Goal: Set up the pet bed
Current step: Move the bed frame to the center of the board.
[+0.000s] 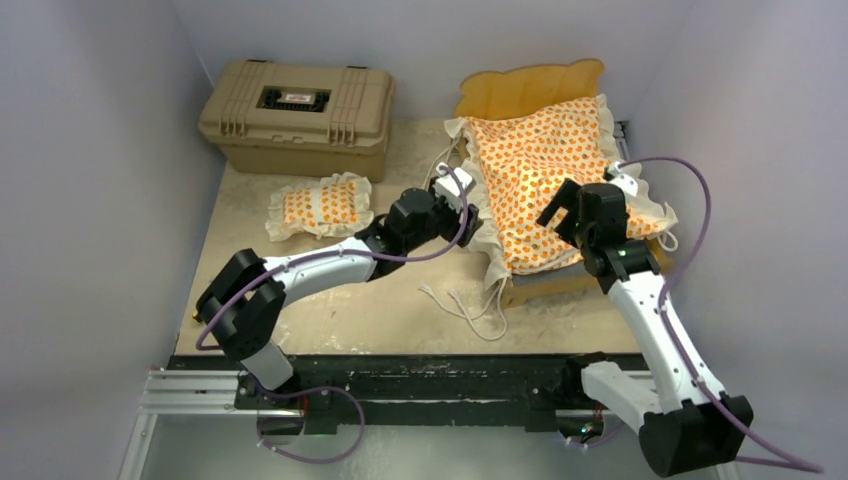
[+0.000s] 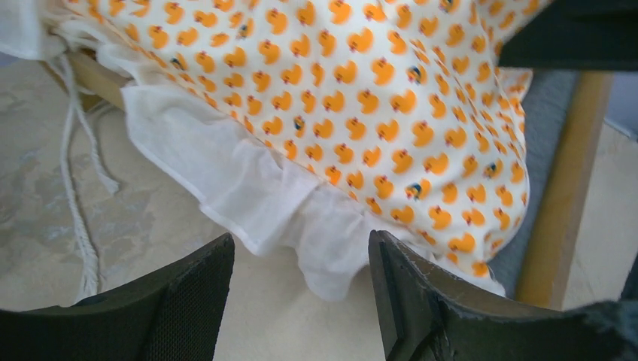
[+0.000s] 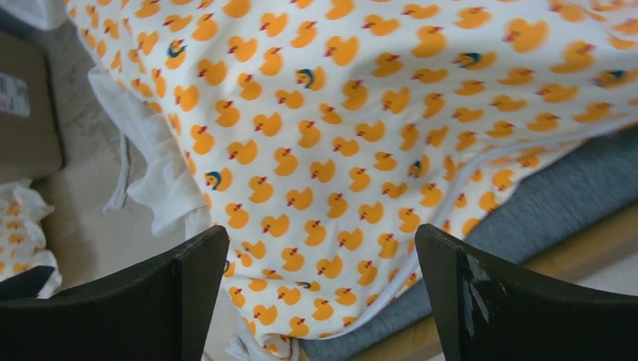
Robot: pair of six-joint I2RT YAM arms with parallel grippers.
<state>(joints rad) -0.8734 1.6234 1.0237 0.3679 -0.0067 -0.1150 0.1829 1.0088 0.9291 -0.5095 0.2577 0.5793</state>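
**Mattress cushion**, duck-printed with a white ruffle, lies skewed across the light-wood frame at the upper right of the overhead view, one lower-left corner overhanging the rail. It is judged light, limp and quick to bunch, so it is best pinched at a ruffled edge or corner, not on the flat middle. The frame looks stiff yet light enough to slide.

The matching pillow rests apart at left centre on the table, below a tan case.

The left gripper stands parted and empty just beside the overhanging ruffle. The right gripper hangs spread wide over the cushion, holding nothing.

The grey base shows only as a strip. Where the loose white cords attach cannot be made out.
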